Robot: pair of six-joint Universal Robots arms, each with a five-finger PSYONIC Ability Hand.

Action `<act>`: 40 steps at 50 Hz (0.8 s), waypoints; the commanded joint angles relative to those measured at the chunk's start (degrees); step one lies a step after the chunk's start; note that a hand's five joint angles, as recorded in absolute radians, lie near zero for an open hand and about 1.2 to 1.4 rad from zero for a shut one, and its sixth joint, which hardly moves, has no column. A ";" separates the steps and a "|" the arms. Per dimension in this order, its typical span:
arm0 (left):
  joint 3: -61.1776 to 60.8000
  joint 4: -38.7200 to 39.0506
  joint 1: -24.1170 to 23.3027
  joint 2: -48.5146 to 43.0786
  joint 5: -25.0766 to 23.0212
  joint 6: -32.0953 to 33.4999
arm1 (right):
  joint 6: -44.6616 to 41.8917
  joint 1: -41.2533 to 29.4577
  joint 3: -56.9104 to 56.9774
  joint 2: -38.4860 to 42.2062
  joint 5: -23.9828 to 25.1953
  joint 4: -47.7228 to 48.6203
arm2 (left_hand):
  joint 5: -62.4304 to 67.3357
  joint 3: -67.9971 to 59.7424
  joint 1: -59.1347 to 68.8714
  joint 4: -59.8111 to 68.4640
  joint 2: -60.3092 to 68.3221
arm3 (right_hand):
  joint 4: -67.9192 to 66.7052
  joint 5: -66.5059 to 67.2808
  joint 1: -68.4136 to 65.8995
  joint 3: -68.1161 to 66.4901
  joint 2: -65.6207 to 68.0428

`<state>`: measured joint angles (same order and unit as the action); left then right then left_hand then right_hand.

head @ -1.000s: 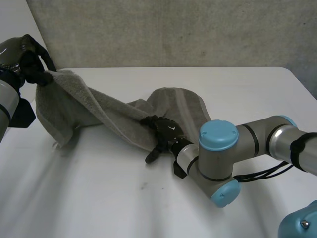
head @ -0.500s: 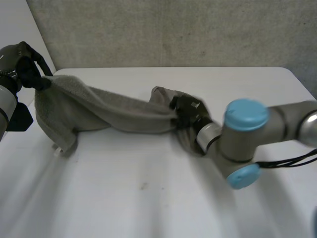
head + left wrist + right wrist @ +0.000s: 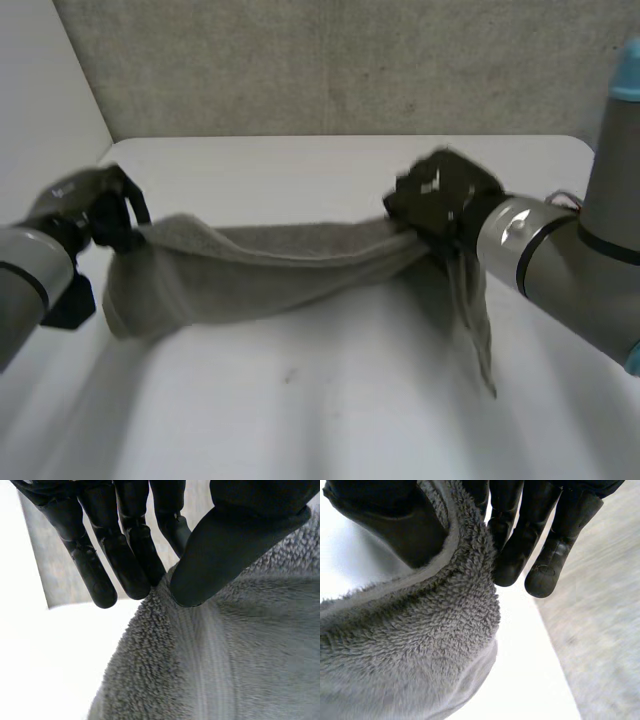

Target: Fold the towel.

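**Item 1. Towel** [image 3: 270,270]: one, grey terry.
- Place: held up over the middle of the table [image 3: 300,420], bunched into a long band.
- Long axis: across the table, from its left side to its right.
- The middle sags toward the table; whether it touches cannot be told.
- A loose tail hangs from the right end down toward the table.

**Item 2. Left hand** [image 3: 105,215]: over the table's left edge.
- State: clamped on the towel's left end.
- The thumb [image 3: 235,540] presses the cloth's edge against the fingers [image 3: 125,555].

**Item 3. Right hand** [image 3: 440,200]: over the table's right half, toward its far side.
- State: clamped on the towel's right end.
- The pile is pinched between the thumb [image 3: 390,520] and the fingers [image 3: 520,540].

**Note on the governing relation.**
- The towel lies between the two hands, one end in each, so neither is nearer its middle.
- Whether either hand has a true corner or only a stretch of edge cannot be told.

**Assessment.**
- The step looks like drawing the cloth out straight above the table.
- No fold is made yet.
- The band is gathered, so it probably needs spreading flat on the table before one end is carried over to the other.
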<state>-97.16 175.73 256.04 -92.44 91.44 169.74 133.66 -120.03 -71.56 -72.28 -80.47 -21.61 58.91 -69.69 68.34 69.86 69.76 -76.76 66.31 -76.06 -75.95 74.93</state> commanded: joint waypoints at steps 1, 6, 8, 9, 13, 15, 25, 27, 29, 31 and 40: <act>-1.28 0.67 -0.28 -9.16 -0.12 5.95 | -4.38 -1.88 4.06 10.76 -3.82 -7.30 | 11.09 -10.31 11.66 10.14 10.24 | -3.24 3.69 -3.94 -4.05 5.07; 10.90 1.02 -1.59 -18.64 -0.12 6.04 | -5.26 -1.88 19.47 21.37 -4.17 -5.03 | 11.09 -10.31 11.66 10.14 10.24 | -3.24 3.69 -3.94 -4.05 5.07; 15.64 1.11 -2.64 -19.87 -0.12 5.51 | -4.99 -1.79 25.18 23.22 -4.17 -2.75 | 11.09 -10.31 11.66 10.14 10.24 | -3.24 3.69 -3.94 -4.05 5.07; 15.69 1.11 -2.65 -19.89 -0.12 5.51 | -4.99 -1.79 25.24 23.24 -4.17 -2.73 | 11.09 -10.31 11.66 10.14 10.24 | -3.24 3.69 -3.94 -4.05 5.07; 29.70 2.94 -3.53 -20.59 0.05 3.50 | -3.15 -1.70 36.29 23.68 -4.17 9.97 | 11.09 -10.31 11.66 10.14 10.24 | -3.24 3.69 -3.94 -4.05 5.07; 33.18 4.45 -3.53 -20.33 0.05 2.52 | -2.09 -1.44 36.67 22.45 -3.91 14.76 | 11.09 -10.31 11.66 10.14 10.24 | -3.24 3.69 -3.94 -4.05 5.07; 32.76 10.07 -2.65 -17.52 0.93 0.68 | -1.83 -1.35 27.54 15.15 4.86 19.79 | 11.09 -10.31 11.66 10.14 10.24 | -3.24 3.69 -3.94 -4.05 5.07; 29.00 10.16 -2.21 -17.17 0.93 0.68 | -2.26 -1.44 25.18 15.15 6.36 17.59 | 11.09 -10.31 11.66 10.14 10.24 | -3.24 3.69 -3.94 -4.05 5.07; 24.74 10.51 -1.68 -16.63 0.84 0.76 | -2.97 -1.35 22.69 15.33 7.61 15.55 | 11.09 -10.31 11.66 10.14 10.24 | -3.24 3.69 -3.94 -4.05 5.07; 20.61 10.95 -1.16 -16.02 0.49 0.85 | -4.38 -1.26 20.32 15.86 8.75 13.44 | 11.09 -10.31 11.66 10.14 10.24 | -3.24 3.69 -3.94 -4.05 5.07; 3.23 16.04 1.56 -16.72 0.58 1.82 | -21.32 -0.48 7.76 22.35 9.63 2.12 | 11.09 -10.31 11.66 10.14 10.24 | -3.24 3.69 -3.94 -4.05 5.07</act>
<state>-85.12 189.28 255.78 -108.73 92.10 170.99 121.83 -121.24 -57.82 -53.67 -70.48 -13.72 59.15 -69.72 68.59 69.87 69.77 -76.76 66.69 -76.12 -76.19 74.92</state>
